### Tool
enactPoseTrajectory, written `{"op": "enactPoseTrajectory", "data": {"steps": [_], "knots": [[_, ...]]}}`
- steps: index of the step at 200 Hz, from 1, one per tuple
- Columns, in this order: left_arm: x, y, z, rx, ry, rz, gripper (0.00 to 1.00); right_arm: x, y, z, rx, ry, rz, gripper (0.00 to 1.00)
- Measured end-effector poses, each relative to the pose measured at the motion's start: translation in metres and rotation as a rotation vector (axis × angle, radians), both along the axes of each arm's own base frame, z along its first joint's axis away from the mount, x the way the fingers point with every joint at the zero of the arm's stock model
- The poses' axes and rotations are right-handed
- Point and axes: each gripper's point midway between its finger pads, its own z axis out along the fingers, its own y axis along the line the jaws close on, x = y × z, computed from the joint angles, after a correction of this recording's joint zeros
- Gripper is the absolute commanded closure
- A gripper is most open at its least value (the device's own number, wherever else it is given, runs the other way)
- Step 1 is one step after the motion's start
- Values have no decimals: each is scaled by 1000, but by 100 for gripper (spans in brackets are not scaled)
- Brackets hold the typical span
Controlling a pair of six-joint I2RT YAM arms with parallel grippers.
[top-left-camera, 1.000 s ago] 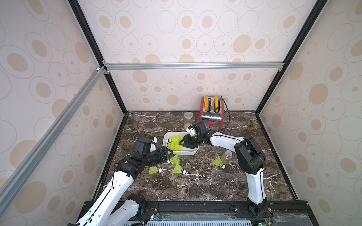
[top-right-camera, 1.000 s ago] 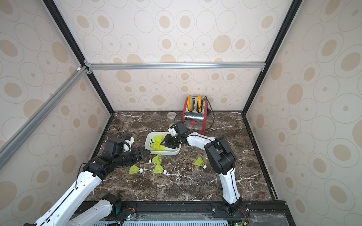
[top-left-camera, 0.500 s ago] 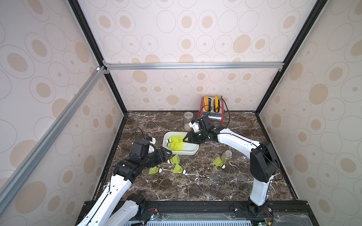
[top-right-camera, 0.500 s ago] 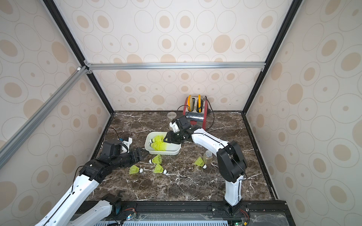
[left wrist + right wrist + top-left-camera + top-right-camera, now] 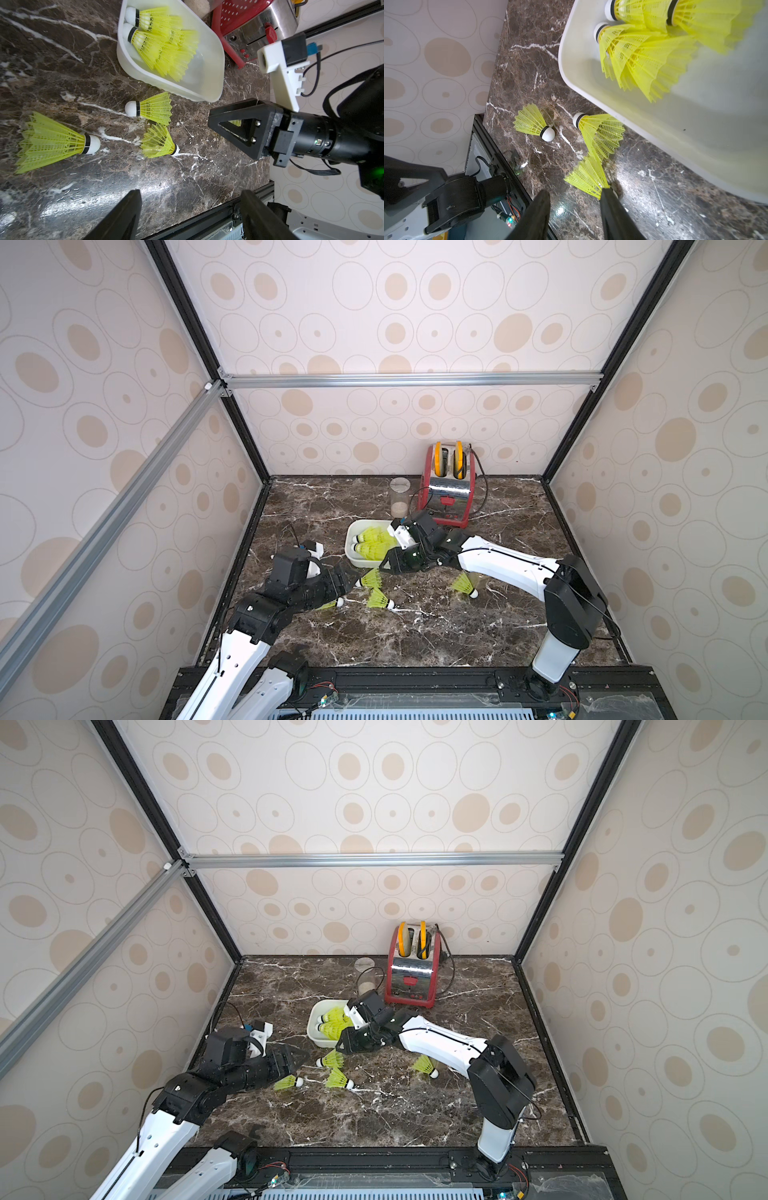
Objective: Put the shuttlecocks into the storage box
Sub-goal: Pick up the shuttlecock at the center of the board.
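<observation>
Shuttlecocks (image 5: 154, 108) — judged light, with springy mesh skirts and hard tips; several in the white box (image 5: 209, 68), four loose on the desk (image 5: 62, 197) nearby; probably best pinched at the banded neck; left fingers (image 5: 124, 214) and right fingers (image 5: 535, 216) spread, empty.

Several neon yellow-green plastic shuttlecocks (image 5: 643, 58) are seen lying in a shallow white plastic tub (image 5: 695, 128). Four more are noted on the dark marble bench (image 5: 529, 62) beside it. The right end effector (image 5: 574, 193) is seen parted and empty.
</observation>
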Motion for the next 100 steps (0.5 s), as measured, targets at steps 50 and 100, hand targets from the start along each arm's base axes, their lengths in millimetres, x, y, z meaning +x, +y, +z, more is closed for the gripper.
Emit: {"op": "enactPoseTrajectory", "data": {"steps": [50, 100], "knots": [[-18, 7, -1, 18, 1, -17, 22, -7, 16, -25, 4, 36, -9, 54], [-32, 12, -5, 36, 15, -29, 22, -8, 23, -54, -29, 76, -20, 56]]}}
